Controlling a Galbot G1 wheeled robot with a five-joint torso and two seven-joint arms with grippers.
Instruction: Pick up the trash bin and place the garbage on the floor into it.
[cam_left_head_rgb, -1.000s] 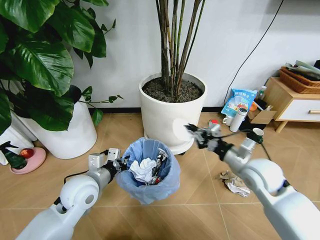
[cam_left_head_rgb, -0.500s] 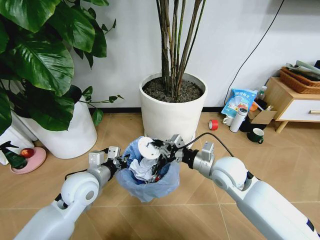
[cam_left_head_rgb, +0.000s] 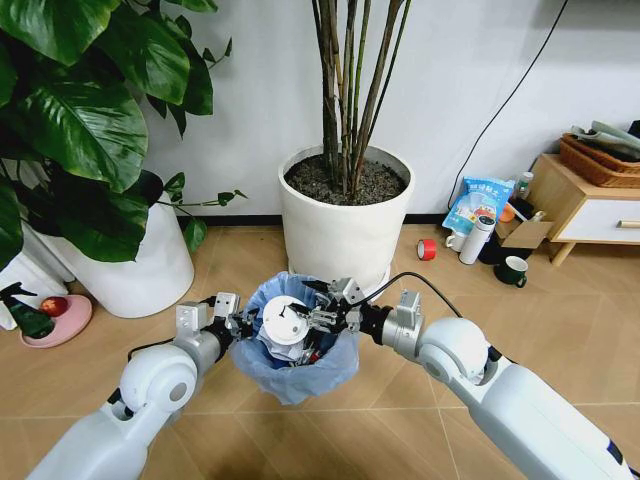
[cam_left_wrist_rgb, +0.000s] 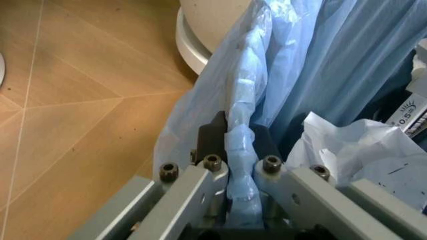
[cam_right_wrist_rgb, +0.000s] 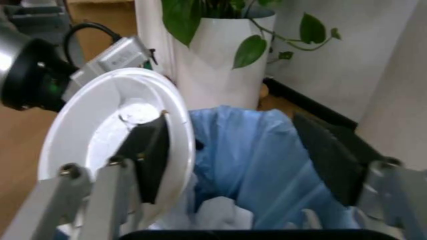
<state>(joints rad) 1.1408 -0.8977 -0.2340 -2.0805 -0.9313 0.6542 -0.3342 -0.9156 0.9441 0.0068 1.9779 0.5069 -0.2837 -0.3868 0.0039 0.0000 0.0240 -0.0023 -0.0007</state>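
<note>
White round lid (cam_left_head_rgb: 284, 320) over the trash bin (cam_left_head_rgb: 296, 340), resting against one finger (cam_right_wrist_rgb: 148, 150) of the right gripper (cam_left_head_rgb: 312, 318), fingers spread wide. Left gripper (cam_left_wrist_rgb: 233, 145) pinching the bin's bagged rim. "0.5" legible on a wrapper (cam_left_wrist_rgb: 415, 120) inside the bin.

bin mouth (cam_left_head_rgb: 300, 300) is crowded: paper wads (cam_left_head_rgb: 285, 350) and a white lid (cam_left_head_rgb: 284, 320) right under the right gripper (cam_left_head_rgb: 318, 318), big plant pot (cam_left_head_rgb: 345, 235) just beyond it
</note>
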